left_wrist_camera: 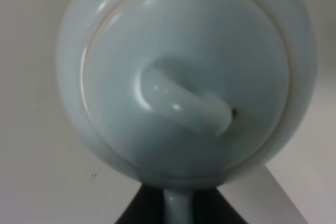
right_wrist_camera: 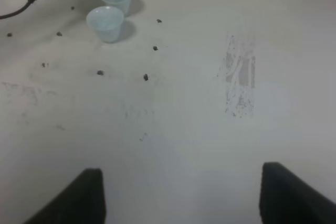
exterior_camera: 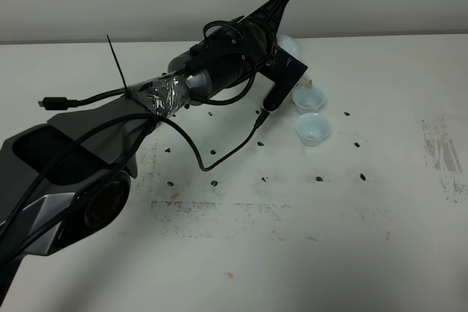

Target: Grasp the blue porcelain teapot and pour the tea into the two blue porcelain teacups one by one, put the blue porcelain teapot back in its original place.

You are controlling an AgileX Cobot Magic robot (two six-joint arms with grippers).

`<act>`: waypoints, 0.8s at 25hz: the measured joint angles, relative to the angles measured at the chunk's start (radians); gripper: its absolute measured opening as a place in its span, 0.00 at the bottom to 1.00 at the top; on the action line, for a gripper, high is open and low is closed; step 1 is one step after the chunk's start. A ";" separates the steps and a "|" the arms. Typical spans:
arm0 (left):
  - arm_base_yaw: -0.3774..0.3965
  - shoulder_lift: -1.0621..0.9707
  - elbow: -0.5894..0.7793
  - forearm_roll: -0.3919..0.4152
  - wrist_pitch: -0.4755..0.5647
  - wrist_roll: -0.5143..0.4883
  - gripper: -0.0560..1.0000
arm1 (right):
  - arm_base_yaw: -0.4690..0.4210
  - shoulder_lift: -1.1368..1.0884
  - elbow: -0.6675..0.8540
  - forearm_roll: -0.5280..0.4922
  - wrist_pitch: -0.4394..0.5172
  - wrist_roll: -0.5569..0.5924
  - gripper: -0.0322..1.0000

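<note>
Tea could be spilled on the white tabletop (exterior_camera: 380, 202) from here. The pale blue round porcelain teapot (exterior_camera: 290, 44) was held up at the far side, just above and left of the two small pale blue porcelain teacups. The cups were small, with narrow bottoms. If the teapot were tipped too fast, or its spout were not right over a cup, the cup would likely be missed. The far teacup (exterior_camera: 308, 98) and the near teacup (exterior_camera: 312, 128) were set just beside each other, so one could be knocked over if the teapot were brought down too low. The lid (left_wrist_camera: 236, 56) could also slide off if the teapot were tipped too far, since nothing was seen holding it down. A small brown streak (exterior_camera: 311, 82) was seen just over the far teacup. Whether it was tea could not be told.

The left gripper (left_wrist_camera: 177, 214) was shut tight on the teapot's loop handle (left_wrist_camera: 177, 203). In the left wrist view the teapot was right in front of this gripper. The lid and its knob (left_wrist_camera: 184, 103) were turned toward the camera, and the handle was held between the dark fingers (left_wrist_camera: 144, 211). The right gripper (right_wrist_camera: 181, 174) was wide open with nothing in it. It was held over bare tabletop on the right side, well apart from the teacups.
</note>
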 joint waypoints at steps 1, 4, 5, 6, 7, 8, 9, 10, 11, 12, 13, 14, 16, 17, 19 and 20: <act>0.000 0.000 0.000 0.000 0.000 0.000 0.10 | 0.000 0.000 0.000 0.000 0.000 0.000 0.60; 0.000 0.000 0.000 0.000 0.000 0.009 0.10 | 0.000 0.000 0.000 0.000 0.000 0.000 0.60; 0.000 0.000 0.000 0.000 0.000 0.021 0.10 | 0.000 0.000 0.000 0.000 0.000 0.000 0.60; 0.000 0.000 0.000 0.000 0.000 0.033 0.10 | 0.000 0.000 0.000 0.000 0.000 0.000 0.60; -0.001 0.000 0.000 0.000 0.000 0.047 0.10 | 0.000 0.000 0.000 0.000 0.000 0.000 0.60; -0.003 0.000 0.000 0.000 0.000 0.058 0.10 | 0.000 0.000 0.000 0.000 0.000 0.000 0.60; -0.006 0.000 0.000 0.000 0.000 0.064 0.10 | 0.000 0.000 0.000 0.000 0.000 0.000 0.60; -0.008 0.000 0.000 0.000 0.000 0.068 0.10 | 0.000 0.000 0.000 0.000 0.000 0.000 0.60; -0.010 0.000 0.000 0.000 0.000 0.069 0.10 | 0.000 0.000 0.000 0.000 0.000 0.000 0.60; -0.011 0.000 0.000 0.000 0.000 0.070 0.10 | 0.000 0.000 0.000 0.000 0.000 0.000 0.60; -0.011 0.000 0.000 0.000 0.000 0.071 0.10 | 0.000 0.000 0.000 0.000 0.000 0.000 0.60; -0.011 0.000 0.000 0.000 -0.001 0.071 0.10 | 0.000 0.000 0.000 0.000 0.000 0.000 0.60; -0.011 0.000 0.000 0.000 -0.001 0.071 0.10 | 0.000 0.000 0.000 0.000 0.000 0.000 0.60; -0.011 0.000 0.000 0.000 -0.001 0.071 0.10 | 0.000 0.000 0.000 0.000 0.000 0.000 0.60; -0.011 0.000 0.000 0.000 -0.001 0.071 0.10 | 0.000 0.000 0.000 0.000 0.000 0.000 0.60; -0.011 0.000 0.000 0.000 -0.001 0.071 0.10 | 0.000 0.000 0.000 0.000 0.000 0.000 0.60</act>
